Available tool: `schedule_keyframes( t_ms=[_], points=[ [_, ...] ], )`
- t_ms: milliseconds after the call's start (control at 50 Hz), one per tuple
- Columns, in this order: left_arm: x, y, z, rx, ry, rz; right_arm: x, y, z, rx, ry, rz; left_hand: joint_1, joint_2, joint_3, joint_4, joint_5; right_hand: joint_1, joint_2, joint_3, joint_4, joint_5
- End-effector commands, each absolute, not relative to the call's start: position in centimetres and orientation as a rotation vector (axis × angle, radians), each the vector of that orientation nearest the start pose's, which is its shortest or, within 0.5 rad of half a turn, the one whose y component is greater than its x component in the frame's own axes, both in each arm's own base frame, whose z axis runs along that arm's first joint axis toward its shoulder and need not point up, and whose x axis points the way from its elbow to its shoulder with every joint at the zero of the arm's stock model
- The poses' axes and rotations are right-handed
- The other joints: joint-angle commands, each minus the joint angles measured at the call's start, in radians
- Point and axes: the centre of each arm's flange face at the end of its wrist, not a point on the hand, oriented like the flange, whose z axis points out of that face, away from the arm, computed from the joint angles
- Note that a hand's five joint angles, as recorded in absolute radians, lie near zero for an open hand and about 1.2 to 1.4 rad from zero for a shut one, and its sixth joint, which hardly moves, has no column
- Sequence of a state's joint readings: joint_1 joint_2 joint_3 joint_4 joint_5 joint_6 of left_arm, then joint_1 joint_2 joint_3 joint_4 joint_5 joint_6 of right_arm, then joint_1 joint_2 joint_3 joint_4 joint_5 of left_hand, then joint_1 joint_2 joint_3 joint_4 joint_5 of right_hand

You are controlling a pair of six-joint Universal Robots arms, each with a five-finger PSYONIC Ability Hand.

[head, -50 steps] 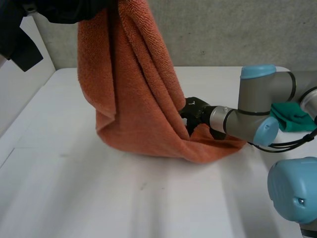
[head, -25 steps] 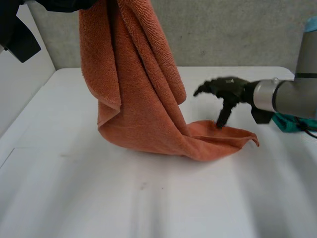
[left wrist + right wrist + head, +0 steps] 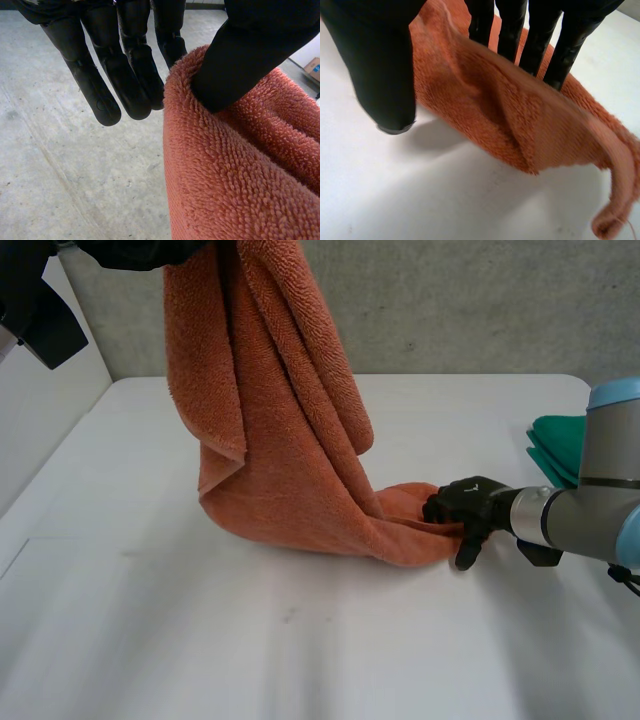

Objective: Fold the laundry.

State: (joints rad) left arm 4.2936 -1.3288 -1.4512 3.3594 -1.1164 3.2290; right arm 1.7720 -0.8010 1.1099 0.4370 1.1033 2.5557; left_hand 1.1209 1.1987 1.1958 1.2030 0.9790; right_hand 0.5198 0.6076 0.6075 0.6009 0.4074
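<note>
An orange towel [image 3: 275,430] hangs in long folds from my left hand [image 3: 130,250], which is raised above the table's far left. In the left wrist view the thumb [image 3: 250,55] pinches the towel's top edge [image 3: 235,170] beside the straight fingers [image 3: 125,80]. The towel's lower end trails onto the white table [image 3: 300,650]. My right hand [image 3: 465,510] is low at that trailing corner. In the right wrist view the towel's edge [image 3: 520,115] lies raised over the straight fingers [image 3: 535,45], and the thumb [image 3: 385,75] stands on the near side, its tip apart from the cloth.
A folded green cloth [image 3: 558,445] lies at the table's right edge, behind my right arm [image 3: 600,510]. A grey wall [image 3: 470,300] runs behind the table, and a white side panel [image 3: 50,400] borders it on the left.
My right hand, lifted and spread over the towel's trailing corner half a second ago, has dropped to the table and slid under that corner, bunching it leftward. The left hand still holds the towel up.
</note>
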Motion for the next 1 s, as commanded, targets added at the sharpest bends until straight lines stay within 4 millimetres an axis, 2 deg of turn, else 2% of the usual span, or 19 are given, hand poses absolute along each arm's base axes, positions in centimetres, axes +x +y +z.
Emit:
schedule_keyframes(
  t_ms=[20, 100, 120, 180, 200, 260, 320, 340, 420, 460, 480, 540, 560, 720, 800, 840, 900, 940, 1000],
  points=[
    [-26.1, -16.5, 43.8, 1.153, 1.497, -3.111, 23.9, -34.1, 14.1, -1.228, 2.31, -1.324, 0.275, 0.198, 0.2, 0.193, 0.243, 0.876, 0.789, 0.789, 0.795, 0.814],
    [-26.0, -16.5, 43.9, 1.148, 1.492, -3.112, 23.8, -34.7, 15.1, -1.213, 2.29, -1.43, 0.275, 0.198, 0.2, 0.193, 0.243, 0.876, 0.789, 0.789, 0.795, 0.814],
    [-26.0, -16.5, 44.0, 1.141, 1.488, -3.113, 23.6, -34.7, 17.7, -1.213, 2.254, -1.529, 0.275, 0.198, 0.2, 0.193, 0.243, 0.876, 0.789, 0.789, 0.795, 0.814],
    [-25.7, -17.0, 43.9, 1.122, 1.494, -3.101, 23.3, -34.1, 23.0, -1.216, 2.176, -1.722, 0.275, 0.198, 0.2, 0.193, 0.243, 0.876, 0.789, 0.789, 0.795, 0.814],
    [-25.4, -17.4, 43.9, 1.105, 1.5, -3.089, 23.1, -33.5, 26.1, -1.213, 2.127, -1.829, 0.275, 0.198, 0.2, 0.193, 0.243, 0.876, 0.789, 0.789, 0.795, 0.814],
    [-24.9, -18.5, 43.2, 1.073, 1.557, -3.042, 22.8, -32.5, 29.9, -1.221, 2.045, -1.97, 0.275, 0.198, 0.2, 0.193, 0.243, 0.876, 0.789, 0.789, 0.795, 0.814],
    [-24.6, -19.9, 42.1, 1.048, 1.642, -2.985, 22.6, -31.8, 32.1, -1.224, 2.001, -2.039, 0.275, 0.198, 0.2, 0.193, 0.243, 0.876, 0.789, 0.789, 0.795, 0.814],
    [-24.4, -21.0, 41.1, 1.033, 1.718, -2.937, 22.4, -30.9, 33.9, -1.222, 1.969, -2.086, 0.275, 0.198, 0.2, 0.193, 0.243, 0.876, 0.789, 0.789, 0.795, 0.814],
    [-24.3, -23.7, 37.8, 0.999, 1.952, -2.778, 21.4, -28.3, 37.3, -1.228, 1.94, -2.161, 0.275, 0.198, 0.2, 0.193, 0.243, 0.876, 0.789, 0.789, 0.795, 0.814],
    [-24.4, -24.5, 36.3, 0.981, 2.063, -2.697, 21.0, -27.8, 37.4, -1.249, 1.963, -2.146, 0.275, 0.198, 0.2, 0.193, 0.243, 0.876, 0.789, 0.789, 0.795, 0.814],
    [-24.4, -25.3, 34.7, 0.96, 2.169, -2.606, 20.9, -27.5, 36.9, -1.292, 1.998, -2.107, 0.275, 0.198, 0.2, 0.193, 0.243, 0.876, 0.789, 0.789, 0.795, 0.814],
    [-24.3, -26.3, 32.5, 0.934, 2.292, -2.456, 20.8, -27.1, 35.4, -1.389, 2.059, -2.018, 0.275, 0.198, 0.2, 0.193, 0.243, 0.876, 0.789, 0.789, 0.795, 0.814],
    [-24.3, -26.9, 31.1, 0.941, 2.345, -2.35, 21.0, -26.8, 34.2, -1.474, 2.09, -1.945, 0.275, 0.198, 0.2, 0.193, 0.243, 0.876, 0.789, 0.789, 0.795, 0.814],
    [-24.9, -28.5, 24.7, 1.126, 2.437, -1.862, 21.8, -28.1, 27.0, -1.802, 2.31, -1.572, 0.275, 0.198, 0.2, 0.193, 0.243, 0.876, 0.789, 0.789, 0.795, 0.814],
    [-26.2, -30.0, 23.3, 1.169, 2.411, -1.818, 23.3, -30.3, 25.5, -1.836, 2.362, -1.609, 0.275, 0.198, 0.2, 0.193, 0.243, 0.876, 0.789, 0.789, 0.795, 0.814],
    [-26.6, -31.0, 23.3, 1.159, 2.394, -1.84, 24.1, -31.7, 25.0, -1.831, 2.356, -1.679, 0.275, 0.198, 0.2, 0.193, 0.243, 0.876, 0.789, 0.789, 0.795, 0.814],
    [-27.7, -33.6, 24.3, 1.134, 2.306, -1.94, 25.5, -34.9, 25.8, -1.734, 2.292, -1.941, 0.275, 0.198, 0.2, 0.193, 0.243, 0.876, 0.789, 0.789, 0.795, 0.814],
    [-28.5, -36.1, 26.5, 1.08, 2.168, -2.096, 26.4, -37.5, 28.0, -1.55, 2.184, -2.225, 0.275, 0.198, 0.2, 0.193, 0.243, 0.876, 0.789, 0.789, 0.795, 0.814],
    [-29.3, -38.5, 29.6, 0.994, 1.97, -2.283, 27.1, -39.6, 30.7, -1.34, 2.028, -2.483, 0.275, 0.198, 0.2, 0.193, 0.243, 0.876, 0.789, 0.789, 0.795, 0.814]
  ],
)
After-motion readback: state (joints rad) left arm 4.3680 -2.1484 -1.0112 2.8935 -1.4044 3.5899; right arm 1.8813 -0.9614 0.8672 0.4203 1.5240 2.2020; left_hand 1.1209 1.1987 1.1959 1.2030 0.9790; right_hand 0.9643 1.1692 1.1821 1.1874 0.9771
